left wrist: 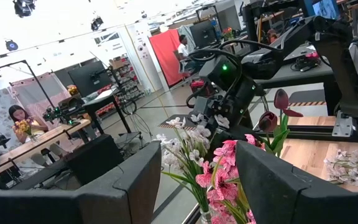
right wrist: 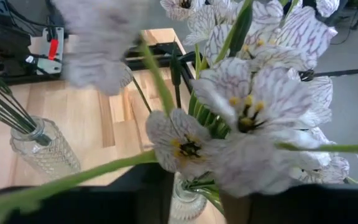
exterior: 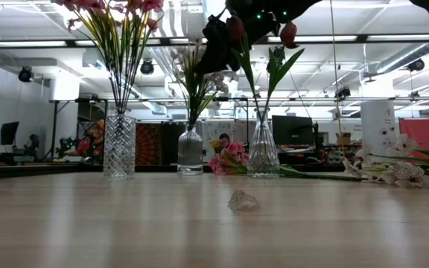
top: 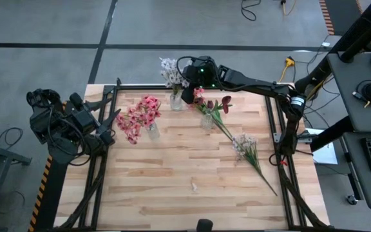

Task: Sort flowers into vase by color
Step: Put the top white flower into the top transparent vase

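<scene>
Three glass vases stand at the table's far side. One holds pink flowers (top: pixel 140 117), one white flowers (top: pixel 170 71), one dark red tulips (top: pixel 223 103). A white-blossomed stem (top: pixel 247 149) lies flat on the table to the right, and a pink blossom (exterior: pixel 228 158) lies by the tulip vase (exterior: pixel 263 152). My right gripper (top: pixel 187 95) hovers over the white flowers' vase (top: pixel 176 102), its fingers a little apart among the stalks (right wrist: pixel 197 180). My left gripper (top: pixel 108 125) waits open at the table's left edge, pointing level. My right gripper comes at the white flowers slanting down from the table's right, with their stalks (right wrist: pixel 194 183) showing in the narrow gap between its fingers. Blossoms fill the wrist view, and I cannot tell whether the fingers touch a stalk.
A small crumpled scrap (top: pixel 194 187) lies near the table's middle front. The black frame rails (top: pixel 272 129) run along the table's sides. The near half of the wooden top (top: pixel 160 193) is bare boards.
</scene>
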